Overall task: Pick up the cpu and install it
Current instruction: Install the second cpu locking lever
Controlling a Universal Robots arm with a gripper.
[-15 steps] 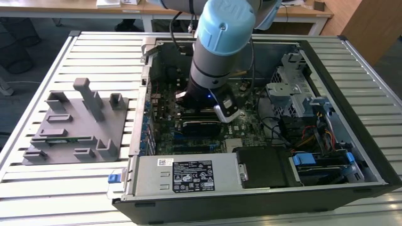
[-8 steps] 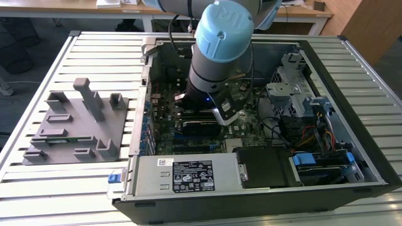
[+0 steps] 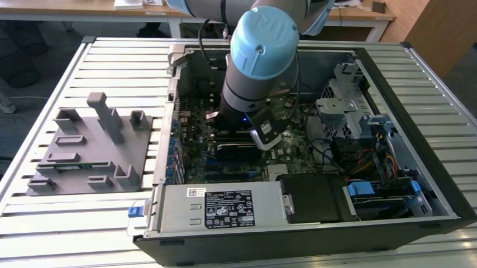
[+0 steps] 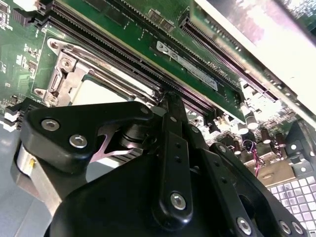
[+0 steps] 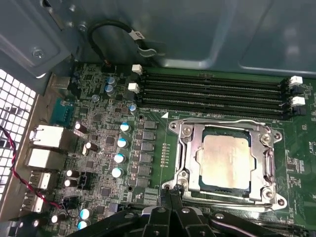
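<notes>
Arm [image 3: 261, 61] reaches down into open PC case [image 3: 417, 89], wrist w/ blue cap over motherboard [image 3: 194, 162]. Hand [image 5: 170, 195] low at socket frame [image 5: 185, 143] edge, fingers [image 4: 170, 106] together, holding nothing. Cpu [image 5: 224, 160] already seated in socket, silvery top up, frame around it, just beside hand tip; also seen in second wrist view [image 4: 96, 94]. RAM slots [image 5: 212, 94] on far side of socket from hand. Labels: white sticker on PSU [image 3: 223, 207], print too small to read. Grey tray [image 3: 82, 151] on bench [image 3: 44, 111], close beside case.

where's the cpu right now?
In both wrist views the cpu sits in the metal-framed socket on the motherboard, beside the memory slots, just ahead of the gripper.
</notes>
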